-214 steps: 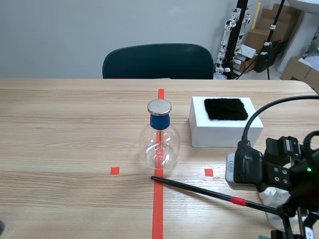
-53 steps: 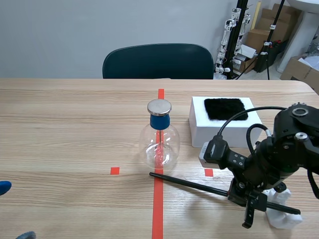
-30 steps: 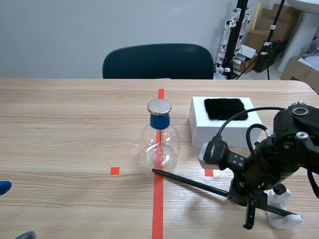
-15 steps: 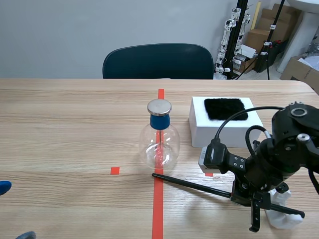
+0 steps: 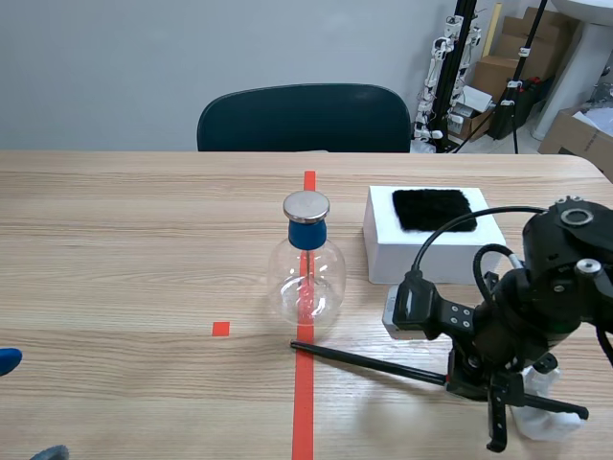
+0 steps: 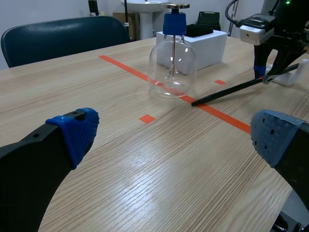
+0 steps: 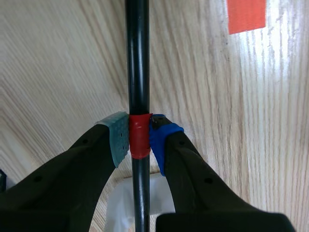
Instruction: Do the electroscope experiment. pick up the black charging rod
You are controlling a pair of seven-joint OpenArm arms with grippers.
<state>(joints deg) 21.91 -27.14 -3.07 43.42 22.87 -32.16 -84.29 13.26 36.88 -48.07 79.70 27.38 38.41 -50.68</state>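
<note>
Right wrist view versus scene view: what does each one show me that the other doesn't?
Right wrist only: the right gripper shut on the black rod at its red band, one pad pressed against each side. Scene only: the glass flask, the white box with the black cloth on top, the chair, and the rod's free tip at the red tape line. Both: the rod, the gripper, the wooden table and a white object by the rod's back end.

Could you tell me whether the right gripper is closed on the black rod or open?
Closed. In the right wrist view, the pads of the right gripper press the red band on the rod from both sides.
</note>
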